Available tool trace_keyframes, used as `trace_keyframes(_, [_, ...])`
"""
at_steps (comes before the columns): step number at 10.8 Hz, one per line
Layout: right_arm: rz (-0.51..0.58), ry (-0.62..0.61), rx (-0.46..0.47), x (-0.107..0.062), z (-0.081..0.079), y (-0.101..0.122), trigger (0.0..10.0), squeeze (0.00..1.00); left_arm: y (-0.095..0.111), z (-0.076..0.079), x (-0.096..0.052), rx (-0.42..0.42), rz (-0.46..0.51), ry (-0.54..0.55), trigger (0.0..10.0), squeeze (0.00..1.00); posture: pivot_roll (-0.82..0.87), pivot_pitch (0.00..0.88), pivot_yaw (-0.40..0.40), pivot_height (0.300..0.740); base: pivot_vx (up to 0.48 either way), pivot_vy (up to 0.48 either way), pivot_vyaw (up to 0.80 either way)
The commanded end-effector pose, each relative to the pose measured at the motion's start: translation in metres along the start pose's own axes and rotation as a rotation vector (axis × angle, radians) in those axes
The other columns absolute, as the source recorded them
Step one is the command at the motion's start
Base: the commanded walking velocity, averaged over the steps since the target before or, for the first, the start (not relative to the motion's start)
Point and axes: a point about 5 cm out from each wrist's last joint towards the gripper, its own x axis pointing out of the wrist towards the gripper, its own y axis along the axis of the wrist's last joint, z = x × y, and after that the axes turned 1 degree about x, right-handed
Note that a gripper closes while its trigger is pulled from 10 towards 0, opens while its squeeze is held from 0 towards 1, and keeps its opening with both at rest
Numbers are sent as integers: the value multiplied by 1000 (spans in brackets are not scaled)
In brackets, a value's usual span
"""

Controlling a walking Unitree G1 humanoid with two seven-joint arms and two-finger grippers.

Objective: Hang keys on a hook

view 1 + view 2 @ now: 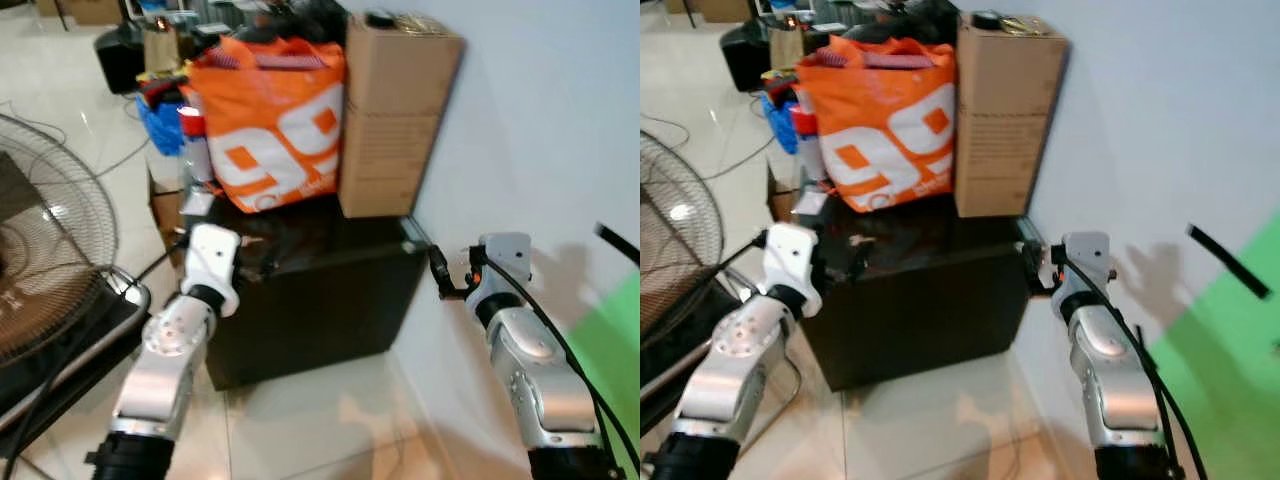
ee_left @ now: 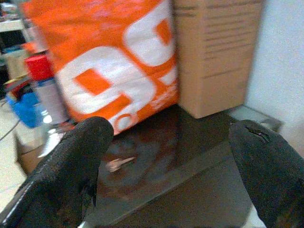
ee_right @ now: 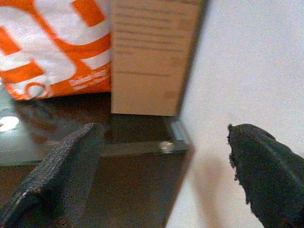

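Observation:
A small silvery key (image 2: 118, 164) lies on the glossy dark top of a black cabinet (image 1: 330, 300), in front of an orange and white bag (image 1: 275, 125). My left gripper (image 1: 258, 262) is open at the cabinet's front left edge, a short way from the key, with nothing between its fingers (image 2: 80, 156). At the cabinet's right corner, close to the white wall (image 1: 540, 120), my right gripper (image 1: 440, 272) is open and empty. A black bar (image 1: 1225, 258) sticks out from the wall further right; I cannot tell whether it is a hook.
A tall cardboard box (image 1: 395, 110) stands on the cabinet against the wall, beside the bag. A red-capped spray can (image 2: 45, 90) and clutter sit at the cabinet's left. A floor fan (image 1: 45, 240) stands at the far left on pale tiles. A green patch (image 1: 610, 340) marks the wall at right.

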Motion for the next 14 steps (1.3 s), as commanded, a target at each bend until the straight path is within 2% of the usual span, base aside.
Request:
trace_keyframes(1, [23, 17, -12, 3, -1, 7, 10000, 1000, 2, -4, 0, 7, 4, 17, 10000, 0, 25, 0, -60, 740, 315, 0, 0])
trace_keyframes(3, [25, 30, -26, 4, -1, 7, 10000, 1000, 2, -4, 0, 10, 8, 21, 10000, 0, 25, 0, -60, 740, 317, 0, 0])
trace_keyframes(5, [18, 55, 14, 5, -6, 3, 10000, 1000, 2, -6, -4, 25, 6, 13, 10000, 0, 61, 0, -61, 740, 317, 0, 800])
trace_keyframes(6, [9, 47, 3, 4, -5, -1, 10000, 1000, 2, -8, -5, 30, 6, 12, 10000, 0, 70, 0, -60, 740, 315, 0, 800])
trace_keyframes(7, [14, 56, 25, 3, -6, -3, 10000, 1000, 1, -10, -7, 36, 2, 17, 10000, 0, 66, 0, -57, 740, 319, 0, 0])
trace_keyframes(9, [0, 56, -4, 3, -2, -2, 10000, 996, -2, -9, -7, 35, -8, 14, 10000, 0, 52, 0, -49, 740, 315, 0, 0])
trace_keyframes(14, [9, 31, -12, 7, 4, 2, 10000, 945, 2, -4, 2, 24, 6, 10, 10000, 0, 19, 0, -48, 740, 316, 0, 0])
